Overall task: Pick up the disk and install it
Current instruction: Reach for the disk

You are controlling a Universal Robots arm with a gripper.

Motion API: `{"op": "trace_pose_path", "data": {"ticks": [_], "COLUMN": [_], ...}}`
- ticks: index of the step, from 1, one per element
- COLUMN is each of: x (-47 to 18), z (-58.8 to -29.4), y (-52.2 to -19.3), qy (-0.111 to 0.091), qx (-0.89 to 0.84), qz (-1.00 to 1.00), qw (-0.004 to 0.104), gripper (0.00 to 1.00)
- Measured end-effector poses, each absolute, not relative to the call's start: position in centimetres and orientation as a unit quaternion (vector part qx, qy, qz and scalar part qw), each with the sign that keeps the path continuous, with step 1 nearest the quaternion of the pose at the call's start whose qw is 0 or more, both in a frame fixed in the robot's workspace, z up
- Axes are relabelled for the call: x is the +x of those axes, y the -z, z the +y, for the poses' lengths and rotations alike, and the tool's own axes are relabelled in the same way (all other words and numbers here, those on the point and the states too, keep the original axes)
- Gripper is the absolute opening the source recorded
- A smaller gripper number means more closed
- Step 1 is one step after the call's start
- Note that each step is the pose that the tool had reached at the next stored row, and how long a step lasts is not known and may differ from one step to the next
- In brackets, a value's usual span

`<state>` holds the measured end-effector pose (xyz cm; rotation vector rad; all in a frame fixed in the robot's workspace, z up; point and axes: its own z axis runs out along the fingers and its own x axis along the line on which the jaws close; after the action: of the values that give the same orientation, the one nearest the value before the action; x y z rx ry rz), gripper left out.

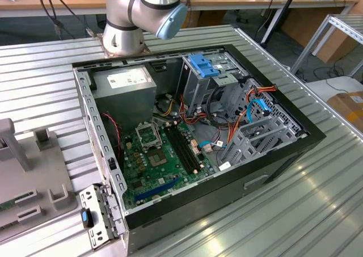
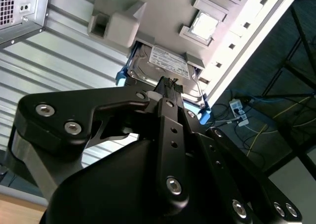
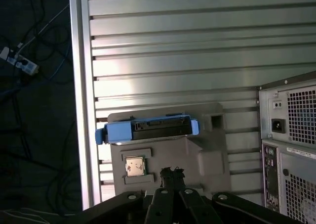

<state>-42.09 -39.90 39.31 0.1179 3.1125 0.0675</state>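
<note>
Pick-up seems the step in hand: the hand, clenched on nothing, hovers above the disk lying in a grey holder on the bench beside the computer case, so a grasp likely calls for opening it and descending squarely over the disk's sides.

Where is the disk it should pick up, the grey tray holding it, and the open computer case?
disk (image 2: pixel 167 62): second wrist view, on its white label.
grey tray (image 3: pixel 213 159): first wrist view, on a bare flat part.
computer case (image 1: pixel 272 167): exterior view, on its black outer wall.
</note>
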Motion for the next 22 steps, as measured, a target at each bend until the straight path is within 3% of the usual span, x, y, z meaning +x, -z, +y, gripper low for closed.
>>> {"op": "trace_pose_path", "data": {"ticks": [22], "x": [-45.9], "z": [-39.9], "y": [-39.3], "qy": [-0.022], "qx": [0.038], "qz": [0.999], "qw": [0.013], "gripper": [0.11]}}
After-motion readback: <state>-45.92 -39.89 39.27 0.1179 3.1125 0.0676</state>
